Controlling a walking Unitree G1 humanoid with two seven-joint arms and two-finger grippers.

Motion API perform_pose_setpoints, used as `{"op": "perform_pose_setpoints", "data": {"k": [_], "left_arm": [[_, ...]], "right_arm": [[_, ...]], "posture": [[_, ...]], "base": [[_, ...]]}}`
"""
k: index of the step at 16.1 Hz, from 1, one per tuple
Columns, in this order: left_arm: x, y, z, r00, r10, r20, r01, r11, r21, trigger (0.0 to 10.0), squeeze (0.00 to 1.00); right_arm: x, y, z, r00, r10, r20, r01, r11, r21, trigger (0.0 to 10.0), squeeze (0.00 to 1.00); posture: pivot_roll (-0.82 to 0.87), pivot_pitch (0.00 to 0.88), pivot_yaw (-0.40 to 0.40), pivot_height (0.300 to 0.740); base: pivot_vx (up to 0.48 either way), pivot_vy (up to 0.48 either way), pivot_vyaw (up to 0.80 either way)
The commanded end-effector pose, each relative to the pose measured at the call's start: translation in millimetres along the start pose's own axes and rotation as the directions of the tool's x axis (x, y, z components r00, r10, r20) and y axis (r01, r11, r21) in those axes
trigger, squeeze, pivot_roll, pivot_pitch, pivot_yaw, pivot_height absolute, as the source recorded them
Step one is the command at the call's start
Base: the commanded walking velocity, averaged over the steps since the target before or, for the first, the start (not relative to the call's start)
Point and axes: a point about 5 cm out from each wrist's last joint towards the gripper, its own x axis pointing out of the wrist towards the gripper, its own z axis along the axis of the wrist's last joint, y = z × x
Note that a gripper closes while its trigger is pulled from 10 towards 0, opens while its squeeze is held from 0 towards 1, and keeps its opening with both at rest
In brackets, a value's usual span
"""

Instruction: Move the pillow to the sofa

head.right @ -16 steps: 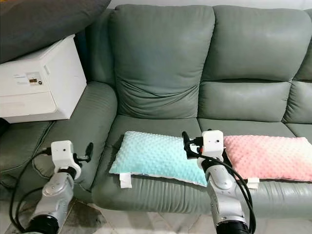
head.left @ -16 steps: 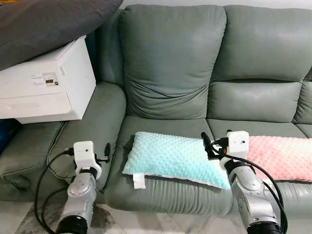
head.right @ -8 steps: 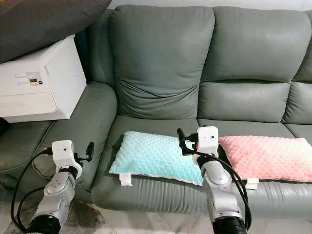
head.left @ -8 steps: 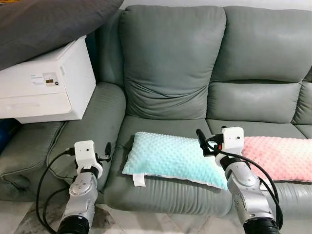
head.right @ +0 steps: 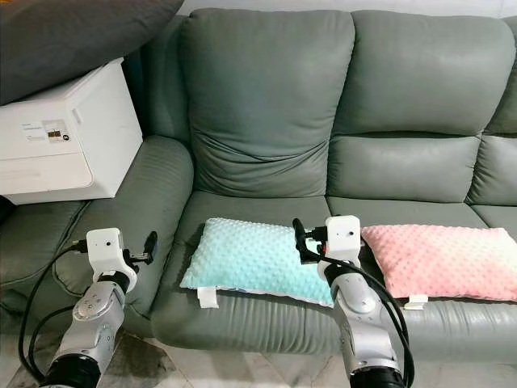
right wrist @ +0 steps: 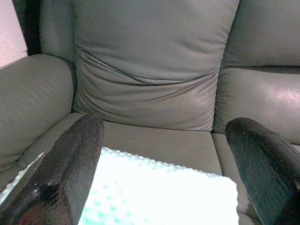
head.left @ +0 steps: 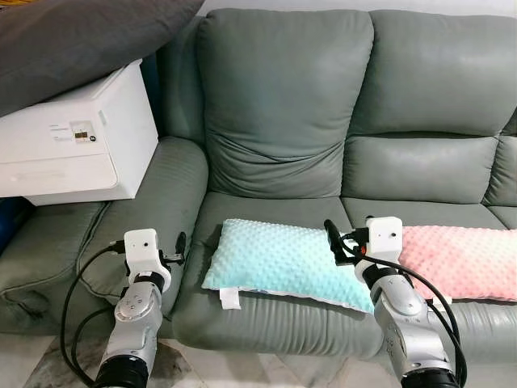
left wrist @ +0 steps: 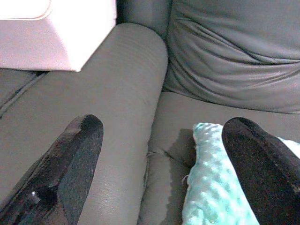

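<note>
A teal dotted pillow [head.left: 279, 260] lies flat on the left seat of the grey-green sofa [head.left: 283, 105], its white tag hanging at the front edge. A pink dotted pillow [head.left: 464, 260] lies beside it on the seat to the right. My right gripper [head.left: 333, 242] hovers open over the teal pillow's right end, nothing between its fingers [right wrist: 70, 164]. My left gripper [head.left: 179, 246] is open at the sofa's left armrest [left wrist: 117, 89], just left of the teal pillow [left wrist: 211, 187], and holds nothing.
A white box-like appliance [head.left: 81, 133] sits on the seat section left of the armrest, with a large dark grey cushion [head.left: 81, 36] resting on top. Tiled floor [head.left: 266, 372] runs along the sofa's front edge.
My right gripper has moved slightly left, still over the teal pillow's right end. The left arm has hardly moved.
</note>
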Motion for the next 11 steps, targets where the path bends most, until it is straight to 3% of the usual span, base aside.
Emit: {"op": "perform_pose_setpoints", "data": {"k": [1,6,11], "left_arm": [[-1.0,-1.1,0.9,1.0,-0.009,0.001,0.009,1.0,-0.003,10.0,0.0],[-2.0,0.3,0.3,1.0,-0.002,-0.008,0.001,0.999,-0.044,10.0,0.0],[-3.6,-2.8,-2.2,1.0,-0.017,-0.024,0.016,0.998,-0.053,10.0,0.0]], "right_arm": [[0.1,1.1,4.7,1.0,0.005,0.014,-0.005,1.0,-0.002,10.0,0.0],[-0.4,0.2,5.0,1.0,0.003,0.006,-0.003,1.0,-0.003,10.0,0.0],[-3.6,-1.6,3.7,1.0,0.0,-0.005,0.0,1.0,-0.004,10.0,0.0]], "posture": [[-0.14,0.0,0.022,0.74],[-0.14,0.0,0.018,0.74],[-0.15,0.0,0.016,0.74]], "base": [[0.0,0.0,0.0],[0.0,0.0,0.0],[-0.322,0.0,0.0]]}}
